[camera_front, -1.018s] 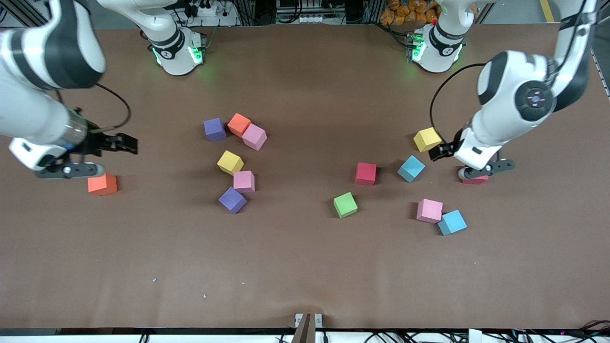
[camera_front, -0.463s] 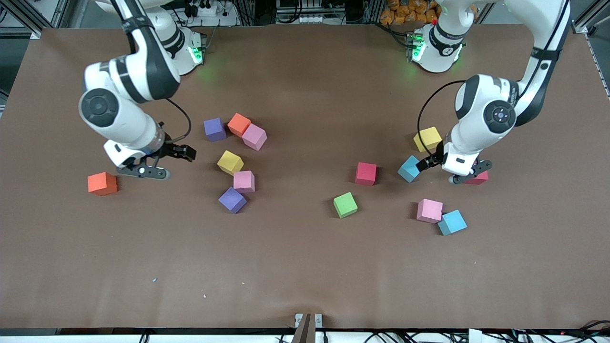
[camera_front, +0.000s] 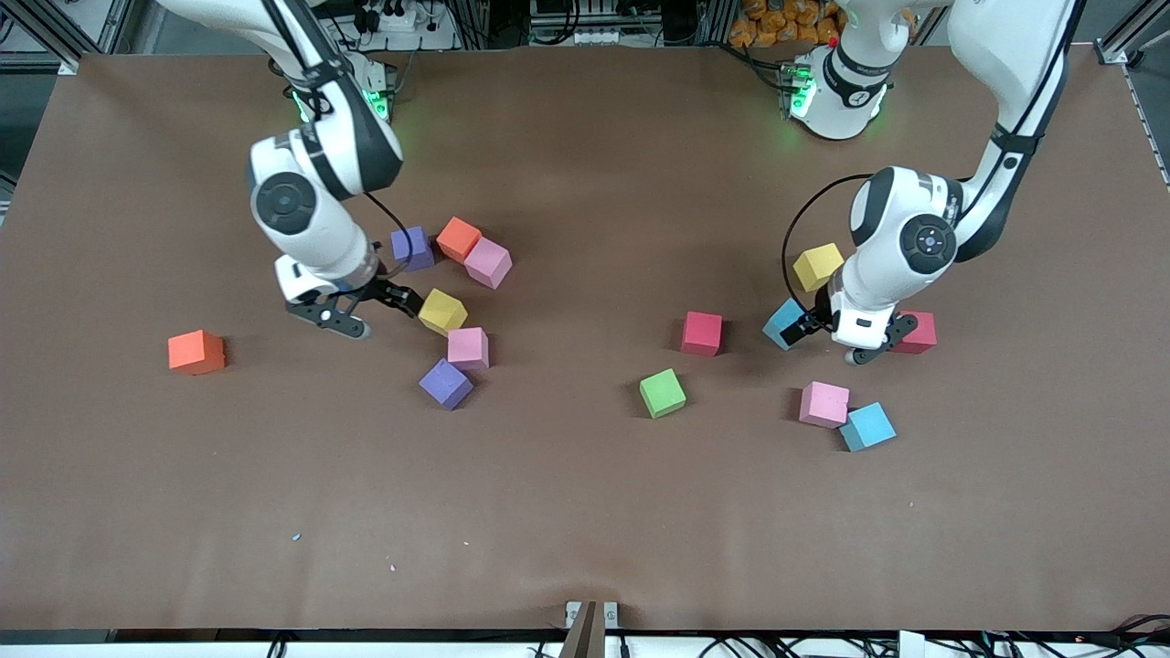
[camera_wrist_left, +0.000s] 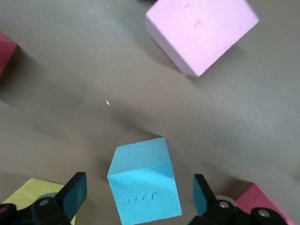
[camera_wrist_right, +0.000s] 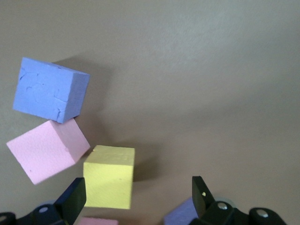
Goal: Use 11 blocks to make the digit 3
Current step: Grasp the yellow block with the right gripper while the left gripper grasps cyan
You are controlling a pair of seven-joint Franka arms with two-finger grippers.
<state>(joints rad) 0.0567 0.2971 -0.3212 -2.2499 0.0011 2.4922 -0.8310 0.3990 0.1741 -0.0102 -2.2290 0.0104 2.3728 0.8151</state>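
1. The brown surface point(camera_front: 585, 512) carries loose blocks, none yet lined up into a digit.
2. The right arm reaches down from its base toward the cluster of blocks at its end of the surface. The right pincer point(camera_front: 366, 315) stands wide and holds nothing, still well above the surface just beside a yellow block point(camera_front: 442, 311); the right wrist view shows that yellow block point(camera_wrist_right: 109, 176) near one finger point(camera_wrist_right: 72, 201).
3. The left arm bends down over the blocks at its own end. The left pincer point(camera_front: 827, 334) also stands wide and holds nothing; in the left wrist view a light blue block point(camera_wrist_left: 144, 187) sits between its fingers point(camera_wrist_left: 75, 194), apart from both.
4. Cluster near the right arm: a purple block point(camera_front: 412, 248), an orange block point(camera_front: 458, 238) and a pink block point(camera_front: 487, 262) lie in a row. Nearer the front camera lie the yellow one, a second pink block point(camera_front: 468, 348) and a second purple block point(camera_front: 445, 383).
5. A lone orange block point(camera_front: 196, 353) lies well apart, toward the right arm's end.
6. A red block point(camera_front: 701, 333) and a green block point(camera_front: 662, 393) lie near the middle.
7. Near the left arm: another yellow block point(camera_front: 817, 266), a second red block point(camera_front: 917, 333), a third pink block point(camera_front: 824, 404) touching a second light blue block point(camera_front: 866, 426).
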